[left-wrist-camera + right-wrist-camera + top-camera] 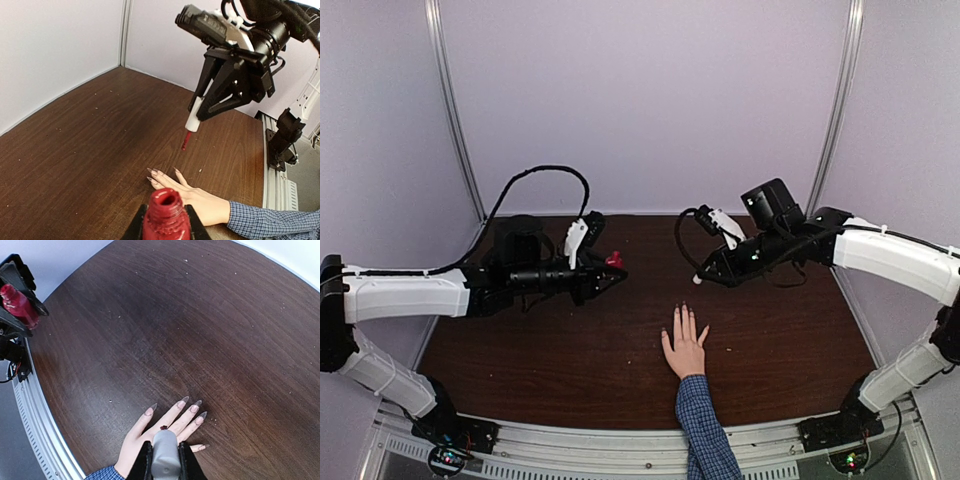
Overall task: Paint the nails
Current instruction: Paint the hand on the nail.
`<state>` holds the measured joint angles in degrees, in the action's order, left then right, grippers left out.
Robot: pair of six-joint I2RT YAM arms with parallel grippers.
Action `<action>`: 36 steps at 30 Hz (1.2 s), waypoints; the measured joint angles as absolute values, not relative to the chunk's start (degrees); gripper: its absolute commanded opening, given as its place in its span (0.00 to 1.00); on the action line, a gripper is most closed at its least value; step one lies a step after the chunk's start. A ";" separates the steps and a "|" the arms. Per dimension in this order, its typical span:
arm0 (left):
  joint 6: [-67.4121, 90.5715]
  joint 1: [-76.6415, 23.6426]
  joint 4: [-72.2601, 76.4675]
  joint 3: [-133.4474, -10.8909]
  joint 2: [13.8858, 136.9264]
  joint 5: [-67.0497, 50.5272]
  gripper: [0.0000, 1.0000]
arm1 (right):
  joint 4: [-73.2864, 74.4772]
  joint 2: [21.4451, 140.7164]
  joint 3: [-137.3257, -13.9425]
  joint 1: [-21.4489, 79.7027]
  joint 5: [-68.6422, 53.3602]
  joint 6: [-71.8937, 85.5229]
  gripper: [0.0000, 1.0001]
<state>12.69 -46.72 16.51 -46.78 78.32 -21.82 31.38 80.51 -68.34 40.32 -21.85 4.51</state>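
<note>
A dark brown wood-grain worktop point(570, 350) fills the cell, speckled with small pale crumbs. Plain pale lilac walls point(650, 100) close it in on three sides, with metal corner posts point(455, 110) at the back and an aluminium rail point(620, 440) along the near edge.

A light-skinned hand point(685, 350) in a blue checked sleeve point(705, 435) lies flat, palm down, on the worktop near its front middle, slightly to the right. Its long axis runs from the near edge toward the back wall, fingers slightly spread and pointing away from the arm bases. The nails point(190, 407) are long and pointed; in the right wrist view they look pale pinkish-grey, and I cannot tell for sure whether any carries colour.

The left gripper point(605, 272) is clenched on a small red polish bottle point(165, 217), open at the neck and held upright above the worktop, left of the hand. The right gripper point(705, 275) is clamped on the white cap point(194, 116), whose red-tipped brush point(186, 141) slants downward in the air, beyond the fingertips and clear of them.
</note>
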 measured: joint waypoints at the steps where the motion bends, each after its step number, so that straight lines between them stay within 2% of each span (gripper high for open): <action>1: 13.02 -46.46 16.78 -46.78 78.32 -21.76 0.00 | 31.14 80.95 -68.25 40.14 -21.63 4.58 0.00; 22: 15.84 -45.15 19.70 -47.16 83.61 -21.54 0.00 | 24.80 87.77 -66.04 39.86 -18.98 9.23 0.00; 36: 16.23 -44.56 20.18 -47.33 85.21 -21.98 0.00 | 25.30 88.14 -66.04 39.86 -18.24 9.19 0.00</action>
